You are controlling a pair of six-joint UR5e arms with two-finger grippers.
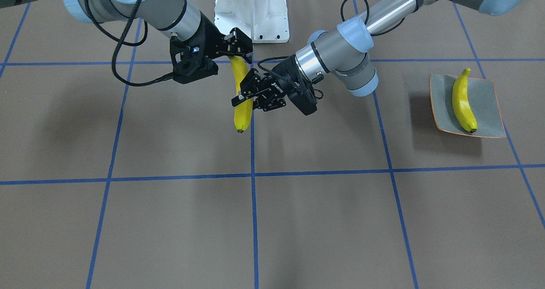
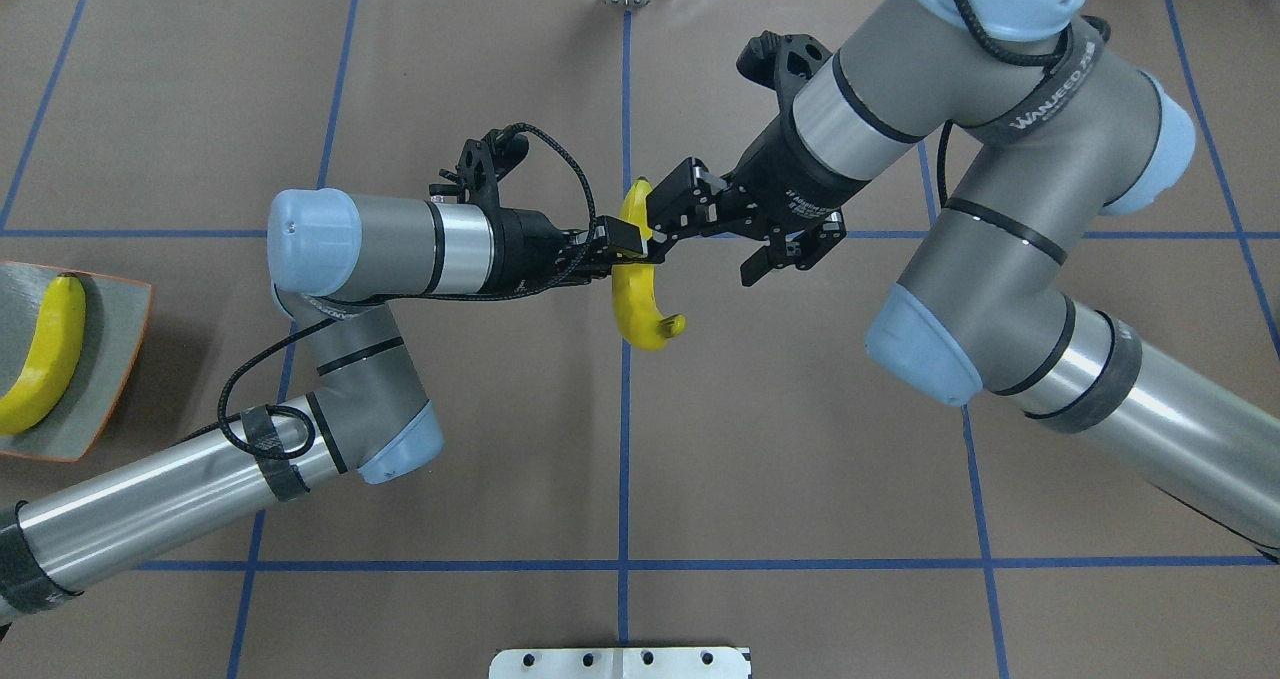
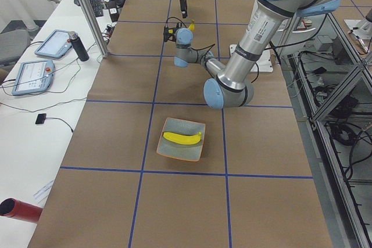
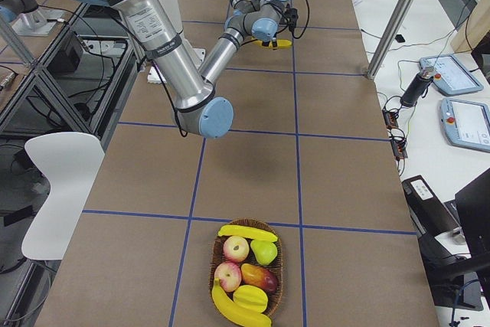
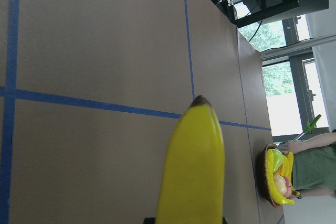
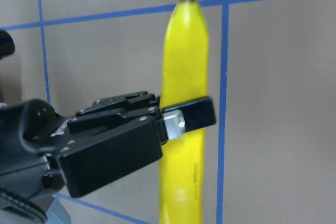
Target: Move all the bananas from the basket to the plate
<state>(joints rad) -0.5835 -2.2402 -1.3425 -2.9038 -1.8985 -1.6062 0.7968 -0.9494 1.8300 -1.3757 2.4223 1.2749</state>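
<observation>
A yellow banana (image 1: 242, 114) hangs in the air over the table's middle, dark tip pointing away from the robot; it also shows in the overhead view (image 2: 640, 304). My right gripper (image 1: 239, 50) (image 2: 655, 224) is open at its stem end. My left gripper (image 1: 245, 97) (image 2: 625, 244) is shut across its middle; one of its fingers (image 6: 189, 116) lies over the banana (image 6: 184, 66). A second banana (image 1: 463, 101) lies on the grey-green plate (image 1: 485, 97) (image 2: 110, 359). Two more bananas (image 4: 246, 231) (image 4: 237, 310) lie in the basket (image 4: 213, 254).
The basket also holds apples and other fruit and stands far off at the table's right end, also seen in the left wrist view (image 5: 273, 182). The white robot base (image 1: 251, 12) stands behind the grippers. A person in green (image 5: 315, 171) is beyond the basket.
</observation>
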